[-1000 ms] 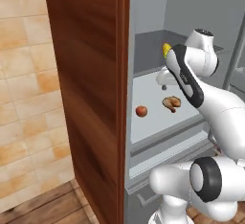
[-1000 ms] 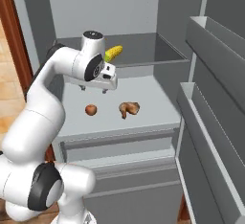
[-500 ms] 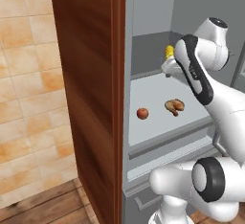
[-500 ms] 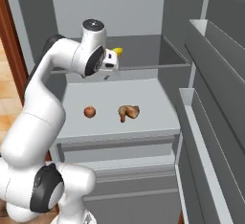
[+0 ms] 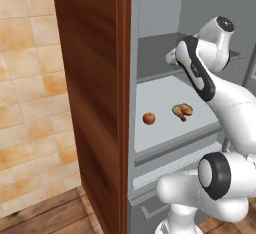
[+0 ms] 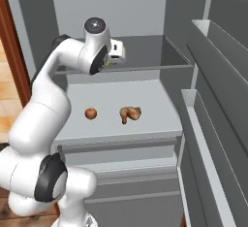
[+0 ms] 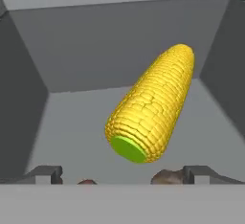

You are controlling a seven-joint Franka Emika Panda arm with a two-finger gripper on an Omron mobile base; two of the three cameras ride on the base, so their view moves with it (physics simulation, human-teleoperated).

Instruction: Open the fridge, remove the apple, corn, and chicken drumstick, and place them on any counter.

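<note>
Inside the open fridge (image 6: 193,8), your fingers (image 7: 122,174) stand spread, holding nothing; corn (image 7: 153,104) lies at 12 o'clock. Apple (image 6: 90,113) and drumstick (image 6: 130,114) wait below. Nothing removed yet.

The fridge (image 6: 145,8) is standing open, its door swung out on the right. Inside, the apple (image 6: 90,113) and the drumstick (image 6: 130,114) are lying side by side on the lower shelf, apple to the left, slightly apart. The corn (image 7: 153,104) is lying on the upper shelf above them, just ahead of the tool (image 6: 116,54).
</note>
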